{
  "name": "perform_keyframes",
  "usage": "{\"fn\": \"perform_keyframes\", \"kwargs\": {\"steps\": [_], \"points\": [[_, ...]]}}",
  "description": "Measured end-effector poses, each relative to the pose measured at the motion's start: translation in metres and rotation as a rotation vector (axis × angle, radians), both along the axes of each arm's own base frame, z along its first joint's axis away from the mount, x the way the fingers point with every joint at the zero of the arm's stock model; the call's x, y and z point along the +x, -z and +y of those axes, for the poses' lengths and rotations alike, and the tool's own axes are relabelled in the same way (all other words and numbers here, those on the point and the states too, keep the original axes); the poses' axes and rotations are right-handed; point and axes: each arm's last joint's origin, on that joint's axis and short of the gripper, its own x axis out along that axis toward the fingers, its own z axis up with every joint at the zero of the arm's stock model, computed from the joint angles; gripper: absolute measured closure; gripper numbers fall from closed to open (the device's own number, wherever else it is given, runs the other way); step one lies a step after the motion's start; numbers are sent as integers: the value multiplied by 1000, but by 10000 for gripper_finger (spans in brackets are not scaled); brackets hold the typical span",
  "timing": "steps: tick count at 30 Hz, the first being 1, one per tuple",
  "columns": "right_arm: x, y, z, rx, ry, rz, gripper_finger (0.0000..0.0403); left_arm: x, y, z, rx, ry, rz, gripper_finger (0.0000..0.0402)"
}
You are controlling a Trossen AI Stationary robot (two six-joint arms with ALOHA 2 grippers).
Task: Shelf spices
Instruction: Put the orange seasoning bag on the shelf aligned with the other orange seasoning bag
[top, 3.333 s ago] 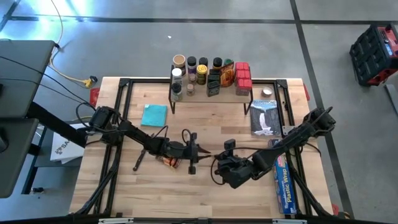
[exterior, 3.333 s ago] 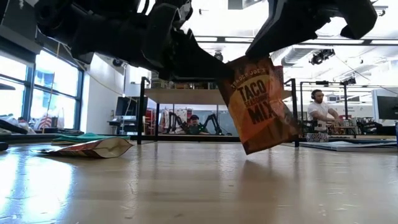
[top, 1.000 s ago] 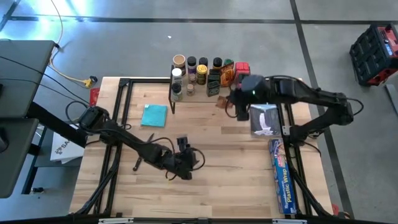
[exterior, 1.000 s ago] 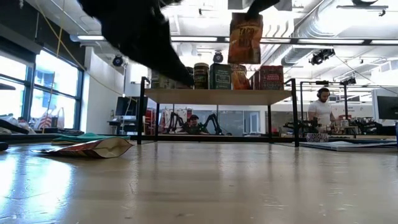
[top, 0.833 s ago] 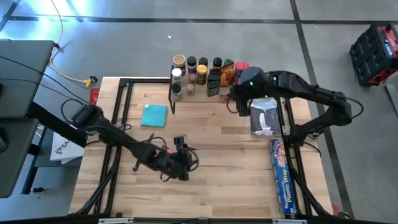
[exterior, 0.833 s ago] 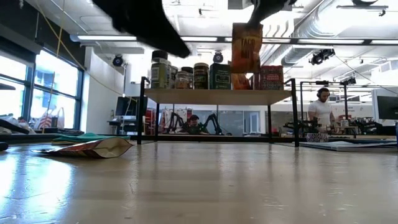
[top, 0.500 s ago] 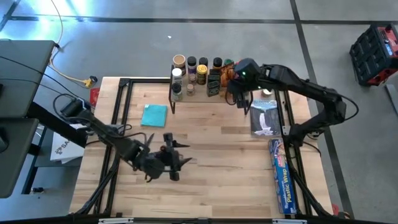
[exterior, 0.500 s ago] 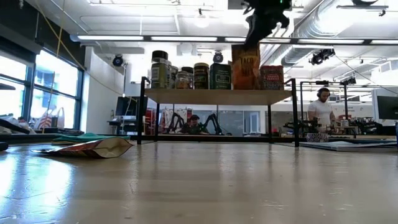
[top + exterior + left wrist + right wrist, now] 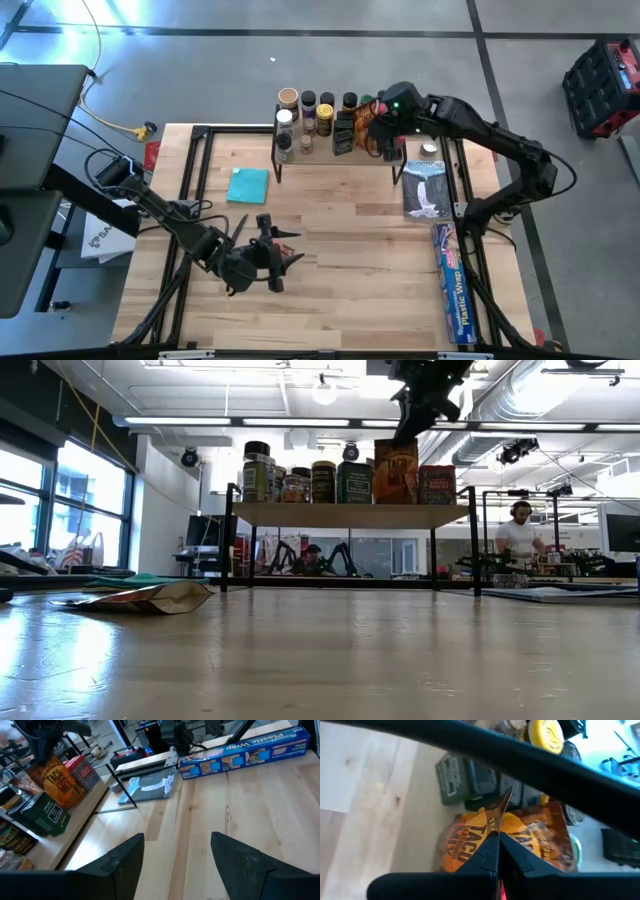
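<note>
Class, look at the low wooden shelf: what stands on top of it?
On the shelf stand jars, a dark tin, a red box and a taco seasoning packet, its top pinched by the right pincer. Items in the back row are partly hidden.

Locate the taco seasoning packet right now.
In the low view, the taco packet stands on the shelf toward its right end, between a dark green tin and the red boxes, its top pinched in the right pincer.

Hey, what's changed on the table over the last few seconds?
The right gripper carried the orange taco packet from mid-table up onto the shelf, between the green tin and the red box, and remains shut on its top edge. The left gripper, open, drew back towards the table's front-left. The second packet lies unmoved.
</note>
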Motion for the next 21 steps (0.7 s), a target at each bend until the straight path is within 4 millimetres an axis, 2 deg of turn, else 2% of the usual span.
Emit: {"fn": "perform_keyframes", "kwargs": {"steps": [17, 21], "points": [[1, -2, -7, -67, -22, -8, 402, 0, 0, 0, -1, -1, 0, 174], [2, 0, -8, -74, -11, 7, 387, 0, 0, 0, -1, -1, -1, 174]]}}
